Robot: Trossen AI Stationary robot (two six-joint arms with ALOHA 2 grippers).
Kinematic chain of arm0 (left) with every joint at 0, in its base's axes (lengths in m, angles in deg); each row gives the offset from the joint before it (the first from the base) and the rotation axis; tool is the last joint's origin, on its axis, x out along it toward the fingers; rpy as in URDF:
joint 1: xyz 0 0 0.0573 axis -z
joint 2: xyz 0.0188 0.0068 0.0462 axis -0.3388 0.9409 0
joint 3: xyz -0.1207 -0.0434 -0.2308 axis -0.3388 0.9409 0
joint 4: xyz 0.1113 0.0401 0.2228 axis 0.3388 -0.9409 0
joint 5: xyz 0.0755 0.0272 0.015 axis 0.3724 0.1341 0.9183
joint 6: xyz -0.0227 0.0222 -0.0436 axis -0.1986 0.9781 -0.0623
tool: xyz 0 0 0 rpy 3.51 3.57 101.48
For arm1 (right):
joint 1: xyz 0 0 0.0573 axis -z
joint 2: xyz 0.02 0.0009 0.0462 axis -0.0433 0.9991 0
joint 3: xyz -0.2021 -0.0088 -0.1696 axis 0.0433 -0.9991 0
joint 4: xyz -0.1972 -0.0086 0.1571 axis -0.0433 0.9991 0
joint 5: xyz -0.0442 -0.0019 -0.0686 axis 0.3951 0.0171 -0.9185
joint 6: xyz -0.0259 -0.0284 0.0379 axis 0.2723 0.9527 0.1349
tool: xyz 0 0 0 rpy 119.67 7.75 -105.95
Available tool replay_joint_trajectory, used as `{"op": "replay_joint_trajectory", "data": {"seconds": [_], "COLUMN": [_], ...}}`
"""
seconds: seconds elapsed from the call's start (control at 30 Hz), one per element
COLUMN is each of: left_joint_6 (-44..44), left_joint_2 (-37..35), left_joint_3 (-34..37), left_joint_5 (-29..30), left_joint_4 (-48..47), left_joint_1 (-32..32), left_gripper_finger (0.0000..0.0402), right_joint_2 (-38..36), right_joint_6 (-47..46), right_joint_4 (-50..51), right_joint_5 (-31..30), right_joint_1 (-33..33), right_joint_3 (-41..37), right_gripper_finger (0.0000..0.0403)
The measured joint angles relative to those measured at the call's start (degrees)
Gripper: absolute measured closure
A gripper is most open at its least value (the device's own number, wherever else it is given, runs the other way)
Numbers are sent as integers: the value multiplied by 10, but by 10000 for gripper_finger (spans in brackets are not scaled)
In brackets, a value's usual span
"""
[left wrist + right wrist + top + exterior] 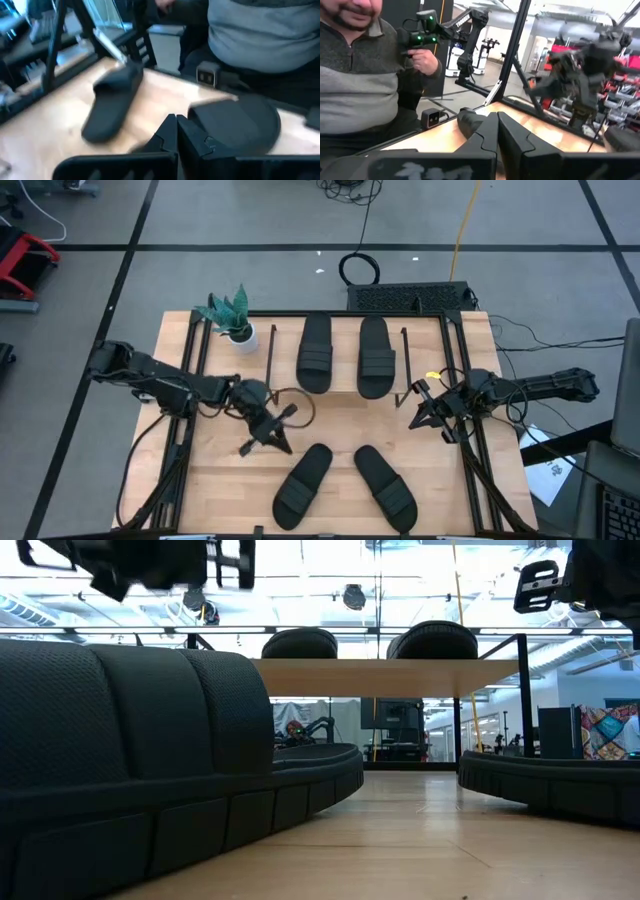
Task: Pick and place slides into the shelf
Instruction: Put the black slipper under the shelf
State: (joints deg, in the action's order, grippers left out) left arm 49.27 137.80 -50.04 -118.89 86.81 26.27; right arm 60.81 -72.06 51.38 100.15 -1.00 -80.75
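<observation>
Both sets of fingers closed, empty; two slides [345,486] on worktop [220,480], two on shelf [345,395]. Open left gripper [268,430] wide first; pinch the strap squarely.

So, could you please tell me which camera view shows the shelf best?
The high view: the shelf shows whole from above, carrying two slides. The low view shows its board edge-on on thin legs. Neither wrist view clearly shows it.

Shelf [338,402] at bench [210,480] rear centre, two slides [316,352] side by side on it | two more slides [303,484] on bench in front, toes splayed apart | potted plant [233,313] left of shelf | left end effector [268,430] front-left of shelf | right end effector [428,410] at its right end.
</observation>
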Motion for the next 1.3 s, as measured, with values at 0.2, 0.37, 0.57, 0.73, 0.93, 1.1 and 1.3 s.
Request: {"op": "replay_joint_trajectory", "data": {"seconds": [0.2,0.37,0.57,0.73,0.93,1.1,1.3], "left_joint_6": [-13,-42,-59,-112,-103,-103,-43], "left_joint_2": [-31,-158,-353,-429,-437,-436,-436], "left_joint_3": [1,-1,71,199,292,306,303], "left_joint_5": [-26,1,264,431,435,427,443], "left_joint_4": [-43,-90,-107,0,135,116,140], "left_joint_1": [-96,-103,18,86,113,114,112], "left_gripper_finger": [401,401,401,401,402,401,401], "right_joint_2": [-1,-1,-1,-1,-1,3,22], "right_joint_6": [13,-21,-40,-55,-61,-62,-41], "right_joint_4": [-2,-5,-4,-4,-4,-3,-2], "right_joint_5": [-2,0,0,-2,-2,-2,-1], "right_joint_1": [0,0,0,0,0,0,0], "right_joint_3": [0,0,0,0,0,0,-1], "right_gripper_finger": [403,403,403,403,403,403,403]}}
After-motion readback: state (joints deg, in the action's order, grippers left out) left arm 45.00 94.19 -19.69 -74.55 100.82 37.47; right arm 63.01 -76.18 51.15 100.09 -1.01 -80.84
